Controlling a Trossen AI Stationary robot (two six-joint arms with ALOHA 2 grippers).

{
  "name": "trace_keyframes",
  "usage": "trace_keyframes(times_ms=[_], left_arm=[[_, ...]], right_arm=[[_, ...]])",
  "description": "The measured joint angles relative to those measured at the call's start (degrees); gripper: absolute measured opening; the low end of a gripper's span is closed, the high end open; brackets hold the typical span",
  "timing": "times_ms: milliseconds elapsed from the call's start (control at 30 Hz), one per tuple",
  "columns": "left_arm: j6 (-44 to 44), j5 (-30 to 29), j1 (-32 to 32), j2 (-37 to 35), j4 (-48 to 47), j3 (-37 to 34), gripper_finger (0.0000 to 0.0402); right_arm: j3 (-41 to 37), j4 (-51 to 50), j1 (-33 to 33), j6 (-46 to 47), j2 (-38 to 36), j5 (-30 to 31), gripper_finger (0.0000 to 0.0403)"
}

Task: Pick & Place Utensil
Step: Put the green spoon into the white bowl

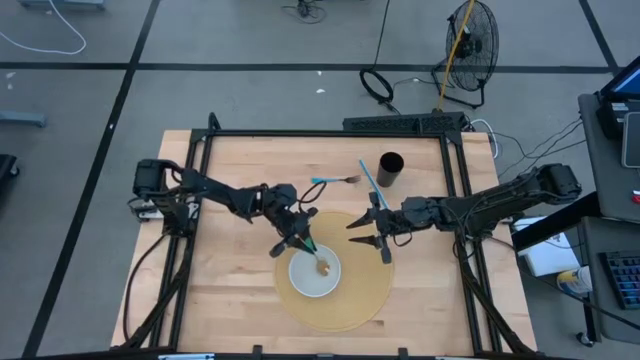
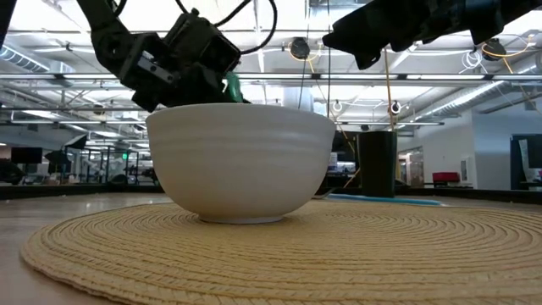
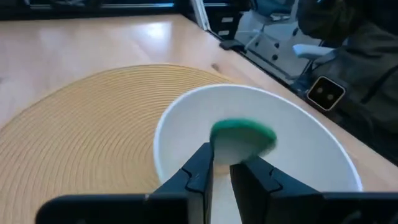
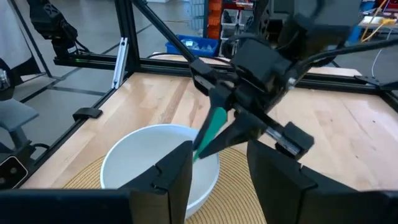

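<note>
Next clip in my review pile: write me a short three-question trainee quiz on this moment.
1. True or false: the left gripper holds a green-handled utensil over the white bowl.
2. The bowl rests on: A) bare wood B) the woven placemat C) a tray
3. Fill in: the right gripper hovers with its fingers ____.

Key: 1 true; 2 B; 3 open

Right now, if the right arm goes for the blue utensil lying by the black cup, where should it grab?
Grab the blue utensil near its far end, from straight above, jaws across its width. It lies flat on the table, and its middle sits close to the black cup, so the far end has more room.
</note>
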Motion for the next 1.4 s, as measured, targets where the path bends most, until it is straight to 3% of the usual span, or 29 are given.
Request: trace_keyframes(times_ms=[367,633,1167,1400], left_arm=[[0.4,-2.2,0.4,-0.1,-1.5,0.0,0.0007],[-0.2,-2.4,0.4,-0.1,-1.5,0.0,0.0023],[-13.8,2.2,3.8,-0.2,-5.2,0.1,0.0006],[-13.8,2.2,4.1,-0.2,-5.2,0.1,0.0059]], right_arm=[[0.0,-0.7,0.0,0.7,0.0,0.0,0.0145],[0.0,-0.7,0.0,0.7,0.0,0.0,0.0145],[0.0,-0.7,0.0,0.7,0.0,0.0,0.0142],[0.0,-0.9,0.0,1.2,0.0,0.0,0.0141]])
